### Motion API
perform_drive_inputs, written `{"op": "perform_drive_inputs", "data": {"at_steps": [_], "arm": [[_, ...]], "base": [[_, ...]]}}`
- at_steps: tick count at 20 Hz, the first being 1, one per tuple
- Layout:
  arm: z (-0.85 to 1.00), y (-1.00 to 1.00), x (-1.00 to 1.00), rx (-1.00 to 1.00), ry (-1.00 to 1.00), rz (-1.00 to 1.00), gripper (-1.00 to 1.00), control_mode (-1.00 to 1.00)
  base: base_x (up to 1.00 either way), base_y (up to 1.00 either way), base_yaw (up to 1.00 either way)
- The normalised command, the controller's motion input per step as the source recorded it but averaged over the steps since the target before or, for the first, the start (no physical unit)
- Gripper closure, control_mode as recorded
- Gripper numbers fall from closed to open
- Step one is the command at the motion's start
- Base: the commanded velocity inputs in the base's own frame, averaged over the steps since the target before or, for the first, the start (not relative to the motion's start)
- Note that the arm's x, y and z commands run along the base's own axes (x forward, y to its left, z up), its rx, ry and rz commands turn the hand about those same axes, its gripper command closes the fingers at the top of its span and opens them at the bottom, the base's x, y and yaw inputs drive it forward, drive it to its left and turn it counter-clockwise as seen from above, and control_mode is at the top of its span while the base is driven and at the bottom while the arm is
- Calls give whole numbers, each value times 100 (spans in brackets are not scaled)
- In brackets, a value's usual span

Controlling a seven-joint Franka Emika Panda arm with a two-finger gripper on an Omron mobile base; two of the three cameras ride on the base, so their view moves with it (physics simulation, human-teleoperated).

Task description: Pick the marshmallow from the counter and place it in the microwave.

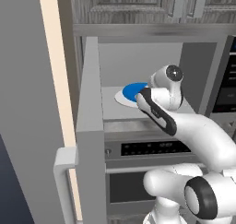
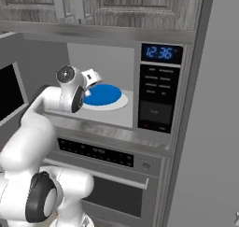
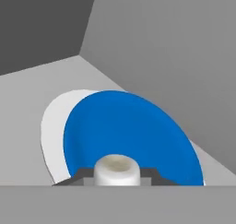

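Item: microwave door (image 1: 90, 126), grey, swung fully open at the left, its pale bar handle (image 1: 64, 172) near the lower edge.

Item: microwave (image 2: 161, 95), grey built-in box with a pale interior; a white turntable (image 3: 53, 121) carrying a blue disc (image 3: 129, 135) sits on its floor.

Item: white arm, reaching from the near side into the open cavity, wrist just over the near left part of the disc.

Item: tool (image 3: 116, 176), at the near edge of the disc, its two dark tips drawn in tight against the marshmallow (image 3: 116, 168), one on either side.

Item: marshmallow, small, white, stubby, pinched between the tips, inside the microwave above the near rim of the blue disc; whether it touches the disc cannot be told.

Item: black keypad (image 2: 158, 97), right of the cavity, with a blue clock (image 2: 161, 53) above it.

Item: oven (image 2: 107, 174), directly below the microwave, with a dark control strip and a bar handle.
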Motion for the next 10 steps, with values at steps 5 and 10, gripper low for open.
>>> {"op": "perform_drive_inputs", "data": {"at_steps": [5, 10], "arm": [[-19, -5, 53, -2, 15, 0, 100, -100], [-19, -5, 51, 0, 9, 0, 100, -100]], "base": [[0, 0, 0], [0, 0, 0]]}}
